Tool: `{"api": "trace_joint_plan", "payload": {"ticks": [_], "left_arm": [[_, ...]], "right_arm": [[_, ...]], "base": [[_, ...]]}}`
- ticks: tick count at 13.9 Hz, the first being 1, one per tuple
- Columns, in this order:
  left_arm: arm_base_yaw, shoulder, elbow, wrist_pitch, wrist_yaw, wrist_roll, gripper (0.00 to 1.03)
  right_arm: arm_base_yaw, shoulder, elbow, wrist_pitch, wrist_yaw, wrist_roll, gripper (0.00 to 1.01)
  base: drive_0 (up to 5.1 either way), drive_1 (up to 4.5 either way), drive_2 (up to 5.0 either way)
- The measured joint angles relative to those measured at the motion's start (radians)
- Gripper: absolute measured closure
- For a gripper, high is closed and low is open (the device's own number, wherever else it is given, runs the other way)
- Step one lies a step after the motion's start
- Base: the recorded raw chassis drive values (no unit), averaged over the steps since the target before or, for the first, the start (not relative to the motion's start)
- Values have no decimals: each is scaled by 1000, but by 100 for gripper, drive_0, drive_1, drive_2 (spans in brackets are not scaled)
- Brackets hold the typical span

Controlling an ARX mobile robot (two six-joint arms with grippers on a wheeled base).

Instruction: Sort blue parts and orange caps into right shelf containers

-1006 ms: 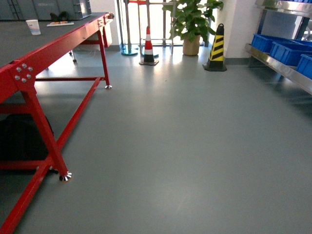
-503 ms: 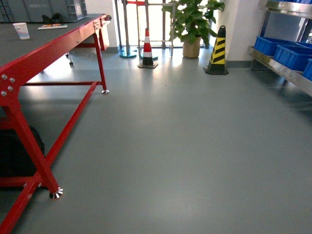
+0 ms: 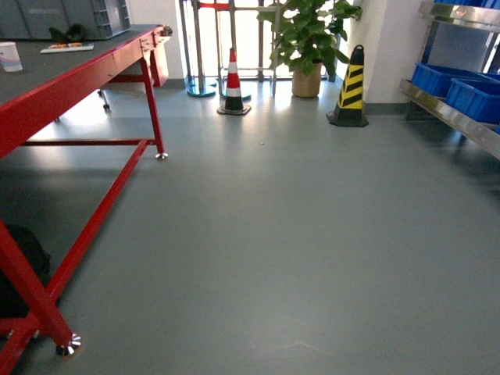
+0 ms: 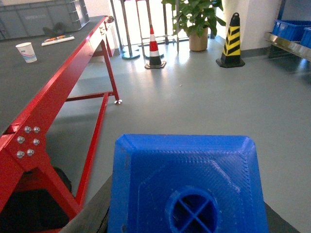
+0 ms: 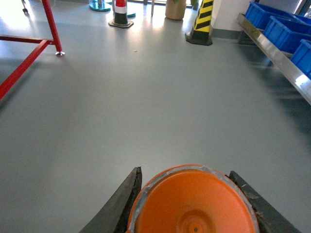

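Note:
In the left wrist view a bright blue part [image 4: 187,184] with a round crossed hole fills the bottom of the frame, and my left gripper [image 4: 187,221] is shut on it, its dark fingers [image 4: 90,213] showing at the block's sides. My right gripper [image 5: 187,204] is shut on an orange cap [image 5: 192,204], with dark fingers [image 5: 121,201] pressed against both sides of its round rim. Neither gripper shows in the head view. The blue shelf containers [image 3: 457,84] sit on the steel shelf [image 3: 457,117] at the far right, also seen in the right wrist view as containers [image 5: 282,24].
A red-framed table [image 3: 70,86] runs along the left, with a paper cup [image 3: 9,56] on it and a dark bag [image 3: 19,269] under it. A red-white cone [image 3: 233,82], a yellow-black cone [image 3: 349,87] and a potted plant [image 3: 308,39] stand at the back. Grey floor [image 3: 273,234] lies between.
The head view has swung right and moved forward: the red table has slid slightly left, the cones and plant sit slightly lower, and the blue containers have shifted.

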Motion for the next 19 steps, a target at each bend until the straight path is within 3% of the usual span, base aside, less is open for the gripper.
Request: {"api": "trace_joint_plan", "payload": {"ticks": [8,19], "left_arm": [[0,3,0,0,-1,0,59],[-1,3,0,0,0,0,59]], "right_arm": [[6,5,1,0,-2,0,58],[6,5,1,-1,0,0,58]], "base": [[-108,274,-490],[-161,-161,-161]]}}
